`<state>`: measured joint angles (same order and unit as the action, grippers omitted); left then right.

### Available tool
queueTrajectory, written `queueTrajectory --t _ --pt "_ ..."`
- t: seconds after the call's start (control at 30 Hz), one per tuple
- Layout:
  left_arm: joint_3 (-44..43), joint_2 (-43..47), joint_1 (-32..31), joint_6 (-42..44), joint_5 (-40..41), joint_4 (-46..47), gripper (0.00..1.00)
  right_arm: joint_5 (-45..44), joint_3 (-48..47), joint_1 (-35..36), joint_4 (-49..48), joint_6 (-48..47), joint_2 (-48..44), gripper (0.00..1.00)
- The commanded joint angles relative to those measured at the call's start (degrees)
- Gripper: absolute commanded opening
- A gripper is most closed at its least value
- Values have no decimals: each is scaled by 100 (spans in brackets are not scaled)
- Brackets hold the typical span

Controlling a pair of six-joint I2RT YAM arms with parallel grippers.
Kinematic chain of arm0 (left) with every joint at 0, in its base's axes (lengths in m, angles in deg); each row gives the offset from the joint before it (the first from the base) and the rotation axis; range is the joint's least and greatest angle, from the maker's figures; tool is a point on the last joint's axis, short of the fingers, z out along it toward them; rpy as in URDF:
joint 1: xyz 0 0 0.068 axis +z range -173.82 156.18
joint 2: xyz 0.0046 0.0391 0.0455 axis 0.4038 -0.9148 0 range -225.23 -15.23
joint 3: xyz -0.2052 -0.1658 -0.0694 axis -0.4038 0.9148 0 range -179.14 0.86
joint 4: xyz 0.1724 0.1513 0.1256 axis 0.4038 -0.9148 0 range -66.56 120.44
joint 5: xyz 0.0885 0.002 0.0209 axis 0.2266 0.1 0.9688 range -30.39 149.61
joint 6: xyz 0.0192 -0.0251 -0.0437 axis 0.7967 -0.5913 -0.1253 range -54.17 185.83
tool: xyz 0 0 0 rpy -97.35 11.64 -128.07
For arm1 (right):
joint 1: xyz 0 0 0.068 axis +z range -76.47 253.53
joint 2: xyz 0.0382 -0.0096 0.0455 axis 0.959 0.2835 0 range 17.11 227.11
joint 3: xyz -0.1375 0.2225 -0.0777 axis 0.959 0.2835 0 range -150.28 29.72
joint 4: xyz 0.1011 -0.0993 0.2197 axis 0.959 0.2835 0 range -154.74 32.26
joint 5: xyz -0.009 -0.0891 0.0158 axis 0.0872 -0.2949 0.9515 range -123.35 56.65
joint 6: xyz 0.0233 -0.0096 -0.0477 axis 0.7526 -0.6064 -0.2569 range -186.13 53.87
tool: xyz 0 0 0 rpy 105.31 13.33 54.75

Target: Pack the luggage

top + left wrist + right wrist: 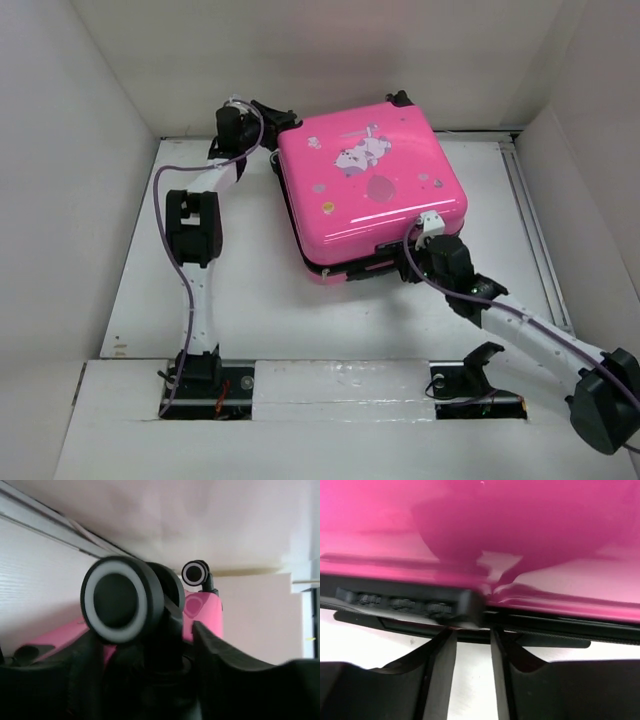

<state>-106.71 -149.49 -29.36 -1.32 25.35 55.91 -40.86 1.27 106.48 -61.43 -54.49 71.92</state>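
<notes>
Pink luggage [370, 185] lies shut and flat on the desk [250, 290]. At its near edge the right tool [412, 243], jaws narrowly apart, faces the zipper seam [535, 617]; at its far-left corner the left tool [272, 115] straddles a wheel [120, 600], grip unclear.

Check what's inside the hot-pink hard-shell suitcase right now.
Nothing inside shows. The hot-pink hard-shell suitcase lies flat, printed side up, its halves together along the black zipper trim. Whatever it holds is covered by the upper half.
</notes>
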Motion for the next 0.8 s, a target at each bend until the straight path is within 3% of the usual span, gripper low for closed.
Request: queueTrajectory --t 0.0,0.03,0.07,0.1,0.23,0.37,0.5,0.6,0.77 --pt "263 31 -26 -113 -336 1301 32 477 -47 -587 -840 -372 486 39" --pt "367 31 -26 -235 -336 1589 13 670 -186 -692 -1085 -425 774 36" --pt "447 92 -26 -289 -336 1723 13 802 -188 -746 -1209 -513 908 35" --pt "543 154 -26 -289 -336 1820 0 899 -301 -746 -1341 -513 1040 35" --pt "1640 812 97 -289 -125 2443 0 1321 -749 -983 -1710 -584 1672 33" --pt "3483 1804 387 -342 157 3147 0 1655 -1416 -1202 -2044 -662 2462 33" --pt "4539 2692 440 -184 393 3429 0 1919 -2339 -1326 -2168 -742 3235 31" --pt "5181 3299 440 -253 595 3534 0 2209 -2920 -1502 -2168 -742 3650 30" --pt "5720 4187 335 -44 832 3315 0 2446 -3062 -1765 -2168 -689 3651 30"
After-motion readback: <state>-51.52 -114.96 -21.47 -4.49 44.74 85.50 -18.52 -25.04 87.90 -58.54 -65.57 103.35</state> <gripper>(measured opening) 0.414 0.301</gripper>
